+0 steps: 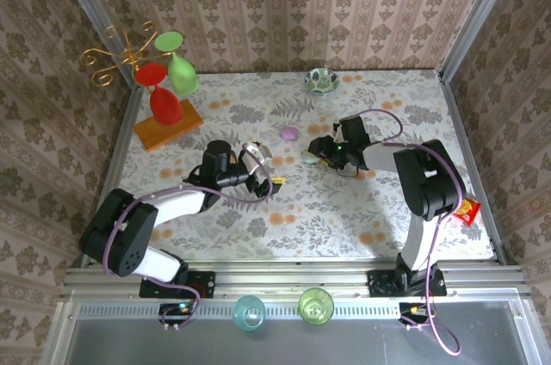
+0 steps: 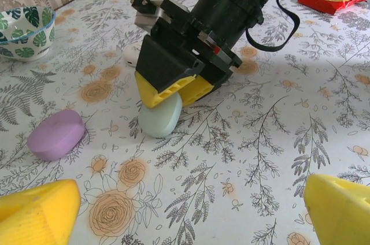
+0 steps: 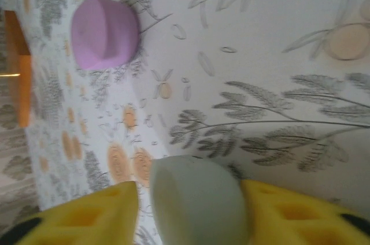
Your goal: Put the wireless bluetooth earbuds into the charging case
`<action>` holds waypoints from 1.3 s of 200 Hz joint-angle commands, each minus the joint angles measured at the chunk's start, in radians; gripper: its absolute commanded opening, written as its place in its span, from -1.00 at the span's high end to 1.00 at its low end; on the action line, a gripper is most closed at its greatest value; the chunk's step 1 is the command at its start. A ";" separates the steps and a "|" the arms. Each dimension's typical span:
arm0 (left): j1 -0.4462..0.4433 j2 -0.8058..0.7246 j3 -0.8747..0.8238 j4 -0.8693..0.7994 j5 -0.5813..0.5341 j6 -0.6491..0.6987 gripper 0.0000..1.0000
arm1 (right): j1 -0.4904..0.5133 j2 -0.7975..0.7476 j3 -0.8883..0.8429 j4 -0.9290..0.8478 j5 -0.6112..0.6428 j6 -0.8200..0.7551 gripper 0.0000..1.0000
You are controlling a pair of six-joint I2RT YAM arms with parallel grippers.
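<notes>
Two makeup sponges lie mid-table in the top view. The lilac sponge (image 1: pixel 289 133) is farther, and the pale green sponge (image 1: pixel 310 158) is nearer and a little right. The right gripper (image 1: pixel 320 154) is down at the green one. The left gripper (image 1: pixel 267 167) sits just left of the pair, pointed toward them. A bowl (image 1: pixel 321 80) is at the far side and a red packet (image 1: pixel 467 210) at the right edge.

Left wrist: the left gripper (image 2: pixel 185 216) has its jaws spread wide with nothing between them. Beyond it, the right gripper (image 2: pixel 182 92) stoops over the pale green sponge (image 2: pixel 159 122), which rests on the table (image 2: pixel 277 141). The lilac sponge (image 2: pixel 56 134) is left of it, apart. A white earbud case (image 2: pixel 132 53) lies just behind the right gripper, half hidden.

Right wrist: the right gripper (image 3: pixel 191 213) brackets the pale green sponge (image 3: pixel 196 187). A sliver of gap shows on one side, so the jaws read as parted, not clamped. The lilac sponge (image 3: pixel 104 31) is farther off.

Progress, as judged: no bud is seated. Opening the case, fetching the buds and seating them all appear left to do.
</notes>
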 commanded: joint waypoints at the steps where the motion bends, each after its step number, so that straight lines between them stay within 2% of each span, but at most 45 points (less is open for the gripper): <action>1: 0.009 0.012 0.024 0.029 0.008 -0.016 -0.99 | -0.013 -0.068 0.019 -0.090 0.094 -0.073 -0.20; 28: 0.041 0.009 -0.004 0.117 0.019 -0.079 -0.99 | -0.014 -0.143 0.011 -0.129 0.172 -0.142 -0.44; 65: 0.150 -0.017 -0.081 0.327 -0.014 -0.237 -0.97 | -0.029 -0.277 -0.018 -0.155 0.302 -0.259 -0.71; 95: 0.178 -0.062 -0.129 0.374 -0.170 -0.272 -0.98 | -0.052 -0.424 -0.078 -0.133 0.460 -0.375 -0.85; 120: 0.200 -0.118 -0.181 0.406 -0.305 -0.265 -1.00 | -0.073 -0.570 -0.161 -0.061 0.629 -0.462 -0.87; 141: 0.223 -0.160 -0.200 0.343 -0.388 -0.212 -1.00 | -0.104 -0.638 -0.251 0.043 0.711 -0.574 -0.91; 154: 0.231 -0.194 -0.200 0.277 -0.448 -0.162 -1.00 | -0.123 -0.653 -0.297 0.097 0.752 -0.621 -0.93; 180: 0.259 -0.230 -0.230 0.292 -0.598 -0.182 -1.00 | -0.152 -0.648 -0.353 0.132 0.811 -0.670 -0.95; 197: 0.262 -0.269 -0.222 0.212 -0.713 -0.155 -1.00 | -0.169 -0.628 -0.405 0.201 0.808 -0.676 -0.97; 217: 0.280 -0.284 -0.211 0.157 -0.744 -0.099 -1.00 | -0.182 -0.584 -0.461 0.311 0.793 -0.687 -1.00; 238: 0.295 -0.216 -0.223 0.159 -0.831 -0.033 -1.00 | -0.187 -0.503 -0.521 0.499 0.771 -0.730 -1.00; 248: 0.322 -0.169 -0.237 0.196 -0.810 -0.048 -1.00 | -0.191 -0.499 -0.501 0.458 0.762 -0.734 -1.00; 260: 0.351 -0.101 -0.263 0.310 -0.752 -0.031 -1.00 | -0.197 -0.474 -0.506 0.513 0.742 -0.756 -1.00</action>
